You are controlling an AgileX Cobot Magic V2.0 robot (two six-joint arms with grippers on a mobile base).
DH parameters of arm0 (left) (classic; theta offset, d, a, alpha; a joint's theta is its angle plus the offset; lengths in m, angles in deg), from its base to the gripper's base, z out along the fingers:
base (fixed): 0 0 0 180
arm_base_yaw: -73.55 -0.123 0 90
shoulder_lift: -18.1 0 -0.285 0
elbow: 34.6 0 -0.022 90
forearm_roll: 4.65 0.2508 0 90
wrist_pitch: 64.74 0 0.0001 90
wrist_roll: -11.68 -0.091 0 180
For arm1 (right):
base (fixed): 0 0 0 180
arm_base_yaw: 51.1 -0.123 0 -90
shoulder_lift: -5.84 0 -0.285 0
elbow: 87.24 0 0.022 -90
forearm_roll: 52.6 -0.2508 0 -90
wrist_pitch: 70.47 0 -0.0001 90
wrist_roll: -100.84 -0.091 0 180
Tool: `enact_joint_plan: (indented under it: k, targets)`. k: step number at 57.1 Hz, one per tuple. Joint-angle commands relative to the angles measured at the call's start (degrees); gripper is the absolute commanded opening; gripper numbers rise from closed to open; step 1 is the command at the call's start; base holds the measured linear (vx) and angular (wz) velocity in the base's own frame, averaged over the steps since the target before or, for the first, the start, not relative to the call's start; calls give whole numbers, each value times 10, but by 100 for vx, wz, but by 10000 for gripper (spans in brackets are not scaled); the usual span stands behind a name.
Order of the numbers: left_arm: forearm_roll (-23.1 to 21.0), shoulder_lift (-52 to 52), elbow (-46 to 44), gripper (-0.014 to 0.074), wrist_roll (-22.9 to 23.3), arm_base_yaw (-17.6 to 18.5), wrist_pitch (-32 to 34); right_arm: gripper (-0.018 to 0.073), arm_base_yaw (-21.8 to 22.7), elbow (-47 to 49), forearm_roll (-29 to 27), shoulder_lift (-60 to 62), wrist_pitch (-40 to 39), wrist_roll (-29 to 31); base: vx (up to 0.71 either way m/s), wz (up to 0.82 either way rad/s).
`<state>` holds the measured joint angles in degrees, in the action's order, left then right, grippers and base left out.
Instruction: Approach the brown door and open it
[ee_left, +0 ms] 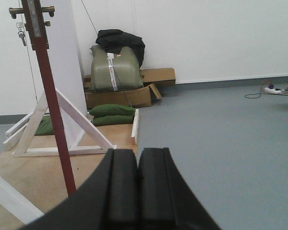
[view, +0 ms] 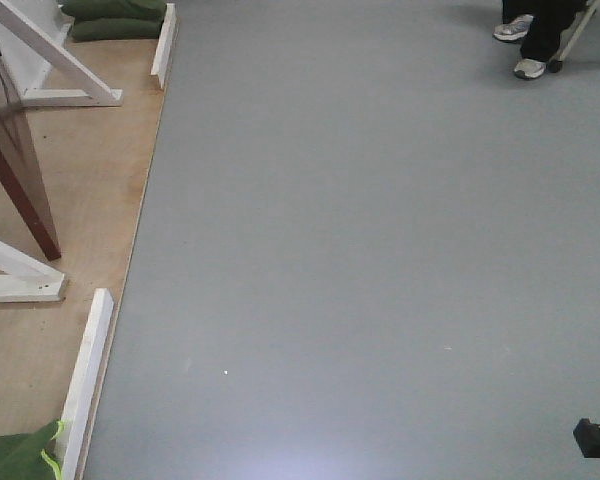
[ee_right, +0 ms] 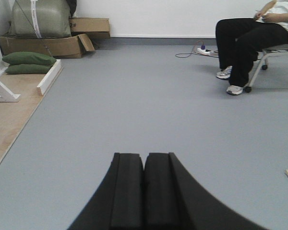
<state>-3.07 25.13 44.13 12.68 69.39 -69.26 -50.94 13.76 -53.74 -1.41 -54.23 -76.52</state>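
Observation:
The brown door (view: 12, 150) stands at the far left on a plywood base, swung out so that I see it edge-on (ee_left: 52, 100) in the left wrist view. Its brass lever handle (ee_left: 31, 9) sticks out on both sides near the top, with keys (ee_left: 21, 33) hanging below. My left gripper (ee_left: 138, 152) is shut on nothing, well above the floor, to the right of the door's edge and apart from it. In the right wrist view, my right gripper (ee_right: 144, 155) is shut and empty over grey floor.
White wooden braces (ee_left: 67, 122) prop the door frame on the plywood base (view: 80, 210). Green sandbags (ee_left: 111, 114), a cardboard box (ee_left: 120, 96) and an olive bag (ee_left: 113, 69) lie behind. A seated person (ee_right: 252, 43) and a cable (ee_right: 197, 50) are at the right.

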Motion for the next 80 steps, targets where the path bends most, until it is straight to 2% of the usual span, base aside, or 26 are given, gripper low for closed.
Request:
enact_joint_plan:
  k: [1, 40, 80]
  targets:
    - [-2, -7, -9, -4, 3, 0, 45, 0, 1, -3, 4, 8, -47, 3, 34, 19]
    - [-2, -7, -9, -4, 3, 0, 45, 0, 1, -3, 4, 8, -47, 3, 38, 13]
    - [-2, -7, -9, -4, 3, 0, 45, 0, 1, -3, 4, 8, -47, 3, 39, -3]
